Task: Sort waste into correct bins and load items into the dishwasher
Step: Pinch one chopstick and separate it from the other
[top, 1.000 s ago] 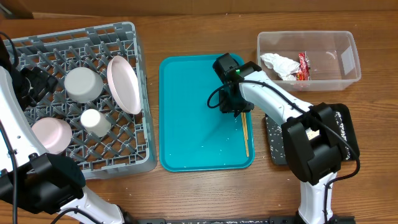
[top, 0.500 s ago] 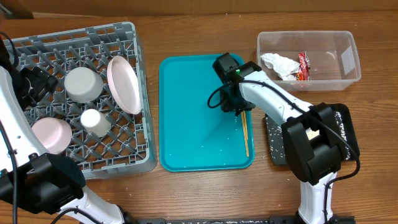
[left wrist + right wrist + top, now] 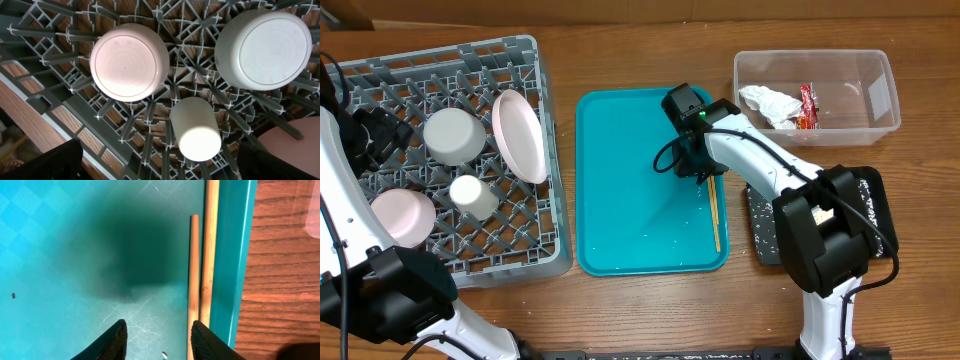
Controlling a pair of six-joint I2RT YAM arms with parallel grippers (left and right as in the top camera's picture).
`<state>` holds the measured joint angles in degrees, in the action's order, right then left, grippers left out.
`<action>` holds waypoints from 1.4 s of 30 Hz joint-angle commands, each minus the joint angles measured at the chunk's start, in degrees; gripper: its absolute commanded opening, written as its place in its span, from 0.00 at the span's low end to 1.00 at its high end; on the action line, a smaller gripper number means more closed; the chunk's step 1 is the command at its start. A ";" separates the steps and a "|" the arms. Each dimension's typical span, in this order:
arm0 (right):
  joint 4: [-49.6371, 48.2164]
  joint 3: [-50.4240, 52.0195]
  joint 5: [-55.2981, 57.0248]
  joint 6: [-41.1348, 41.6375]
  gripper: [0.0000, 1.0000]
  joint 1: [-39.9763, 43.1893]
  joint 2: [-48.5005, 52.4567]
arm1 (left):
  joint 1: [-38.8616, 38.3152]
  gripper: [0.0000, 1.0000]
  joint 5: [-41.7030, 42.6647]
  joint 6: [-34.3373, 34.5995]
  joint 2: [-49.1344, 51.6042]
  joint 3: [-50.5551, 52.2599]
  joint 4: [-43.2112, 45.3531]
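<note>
The right pincer [image 3: 162, 341] is held low over the teal tray [image 3: 620, 200]. Its jaws are set partway apart and nothing is clamped between them (only bare teal surface is seen in the gap). The chopsticks [image 3: 205, 255] are laid flat and side by side just beside the fingertip [image 3: 212, 342] nearer the tray's rim, and they run on ahead of the pincer along that rim. Whether that fingertip touches them cannot be told. Well apart from this pincer, out past the rim, the clear tub [image 3: 880, 125] is seen with the crumpled napkin [image 3: 768, 103] and the red wrapper [image 3: 807, 105] inside. The black tray [image 3: 760, 225], speckled with pale crumbs, is partly hidden under the right arm.

The left pincer [image 3: 160, 161] is spread wide and empty above the grey rack [image 3: 450, 70]. The small white cup [image 3: 196, 129] is seen just ahead of its gap. Farther ahead a pink bowl [image 3: 129, 61] and the grey-white bowl [image 3: 269, 49] are set base up, one towards each finger. The plate [image 3: 520, 135] is propped on edge in the rack.
</note>
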<state>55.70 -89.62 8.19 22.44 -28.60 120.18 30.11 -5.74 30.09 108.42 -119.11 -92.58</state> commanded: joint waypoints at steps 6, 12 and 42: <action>-0.15 -0.33 1.88 -0.02 0.43 0.11 -0.46 | -0.13 1.00 0.02 0.81 -0.46 -0.87 0.04; -0.48 -0.33 1.90 -0.17 0.43 0.11 -0.46 | -0.13 1.00 0.02 0.81 -0.46 -0.87 0.04; -4.63 3.37 3.28 -0.39 0.44 0.22 -0.42 | -0.13 1.00 0.02 0.81 -0.46 -0.87 0.04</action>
<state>51.51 -86.98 10.79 22.22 -28.53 120.18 30.11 -5.74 30.09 108.42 -119.11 -92.58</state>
